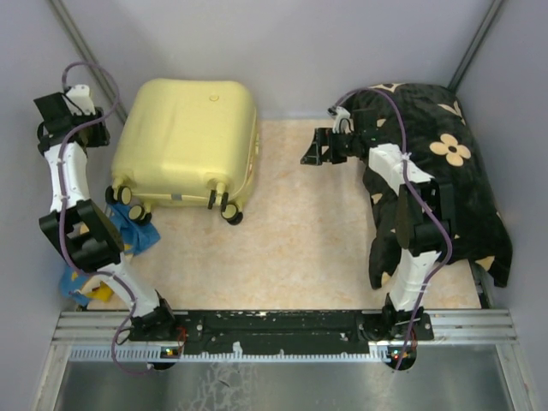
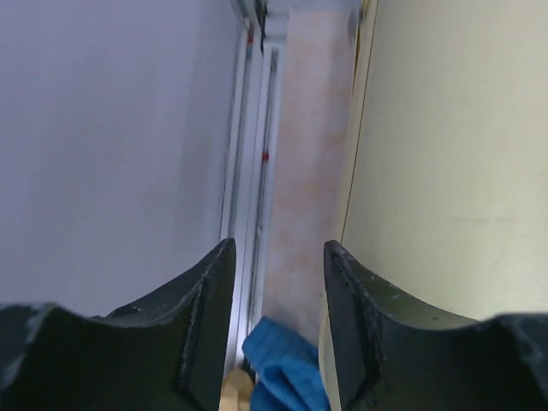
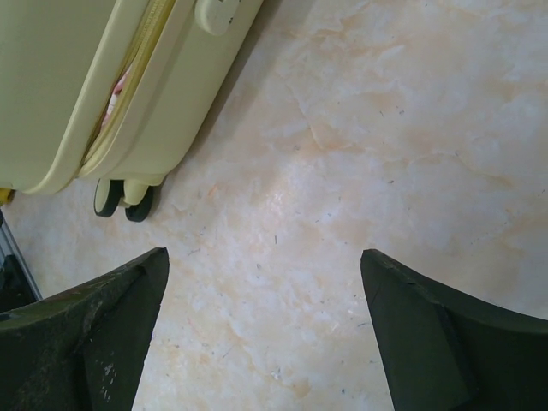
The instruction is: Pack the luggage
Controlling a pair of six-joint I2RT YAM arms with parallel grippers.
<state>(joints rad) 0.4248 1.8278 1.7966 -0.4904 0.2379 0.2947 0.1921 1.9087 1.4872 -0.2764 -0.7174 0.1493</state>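
Note:
The luggage [image 1: 184, 141], a pale yellow hard-shell suitcase, lies with its lid down at the back left, its black wheels [image 1: 227, 208] toward me. My left gripper [image 1: 92, 130] hangs beside its left side, next to the wall. In the left wrist view the left gripper [image 2: 278, 257] is open with nothing between its fingers, and the luggage shell [image 2: 454, 154] fills the right. My right gripper [image 1: 310, 151] is right of the luggage, over the floor. Seen from the right wrist, the right gripper [image 3: 265, 265] is wide open and empty. The luggage [image 3: 86, 77] shows a slightly gaping zip seam.
A big black cloth with beige flowers [image 1: 449, 163] is heaped at the right behind my right arm. Blue fabric [image 1: 135, 231] lies by the luggage's near left corner, visible in the left wrist view as blue fabric [image 2: 287, 368]. Grey walls [image 1: 26, 51] enclose the beige floor [image 1: 308, 240].

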